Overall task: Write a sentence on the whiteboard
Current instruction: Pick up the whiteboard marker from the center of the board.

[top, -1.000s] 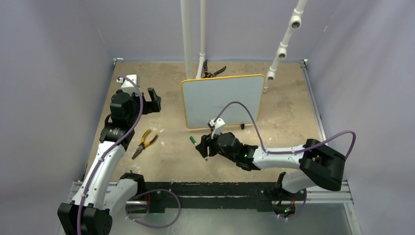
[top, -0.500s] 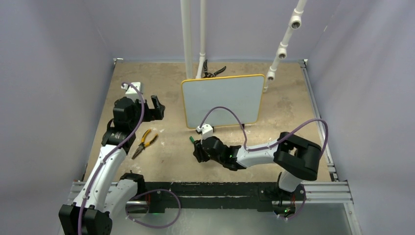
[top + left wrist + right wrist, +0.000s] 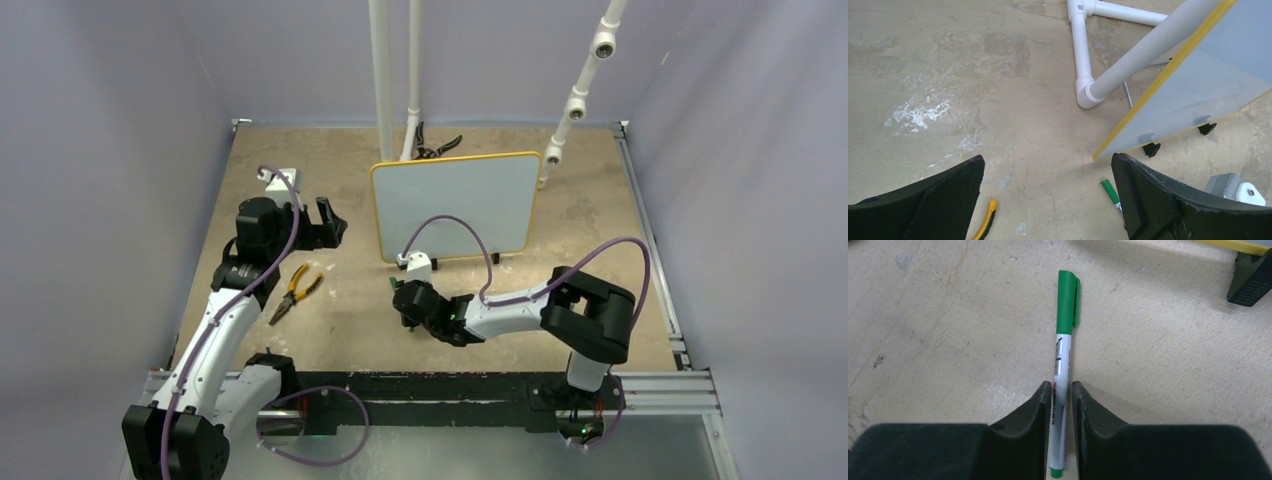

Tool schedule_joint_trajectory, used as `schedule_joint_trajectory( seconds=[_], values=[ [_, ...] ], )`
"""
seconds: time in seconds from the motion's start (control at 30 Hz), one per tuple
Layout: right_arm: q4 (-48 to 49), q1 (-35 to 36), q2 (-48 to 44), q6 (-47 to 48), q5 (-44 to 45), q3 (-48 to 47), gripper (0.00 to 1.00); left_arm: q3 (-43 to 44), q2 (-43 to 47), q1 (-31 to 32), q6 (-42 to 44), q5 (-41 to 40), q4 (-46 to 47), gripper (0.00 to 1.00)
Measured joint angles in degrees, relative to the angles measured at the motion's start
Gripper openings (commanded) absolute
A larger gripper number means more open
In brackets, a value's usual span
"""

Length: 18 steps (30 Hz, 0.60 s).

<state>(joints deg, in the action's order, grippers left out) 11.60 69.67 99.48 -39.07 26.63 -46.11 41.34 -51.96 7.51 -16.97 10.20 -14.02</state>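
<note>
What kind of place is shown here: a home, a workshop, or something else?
Probably a robotics laboratory test cell: plain walls enclose a worn tabletop, two robot arms are bolted to a metal rail at its edge, and a white plastic pipe frame stands behind.

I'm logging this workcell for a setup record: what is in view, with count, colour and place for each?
whiteboard: 1, white with a yellow-orange frame, standing mid-table on black feet; no writing shows
marker pen: 1, white barrel with green cap, lying on the table in front of the board
pliers: 1, yellow handles, lying on the table's left part
black hand tool: 1, black, behind the board near the pipes
pipes: 3, white, two upright and one slanted, at the back
table: 1, tan, scuffed
left gripper: 1, black, open, over the table left of the board
right gripper: 1, black, fingers against both sides of the marker pen
</note>
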Motion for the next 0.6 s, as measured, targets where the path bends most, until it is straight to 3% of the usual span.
schedule_joint_trajectory(
  seconds=[0.2,0.4,0.6],
  values=[
    [-2.64,0.46,0.94,-3.89,2.36,-1.6,0.0,0.0,0.02,0.0,-0.11,2.27,0.09,0.97],
    [-4.7,0.57,-3.45,-4.42,2.14,1.03,0.0,-1.64,0.68,0.04,-2.19,7.06,1.77,0.96],
    [0.46,0.63,-13.81,-2.54,-0.15,7.8,0.0,-7.89,4.81,0.39,-10.75,13.2,5.33,0.95]
  ],
)
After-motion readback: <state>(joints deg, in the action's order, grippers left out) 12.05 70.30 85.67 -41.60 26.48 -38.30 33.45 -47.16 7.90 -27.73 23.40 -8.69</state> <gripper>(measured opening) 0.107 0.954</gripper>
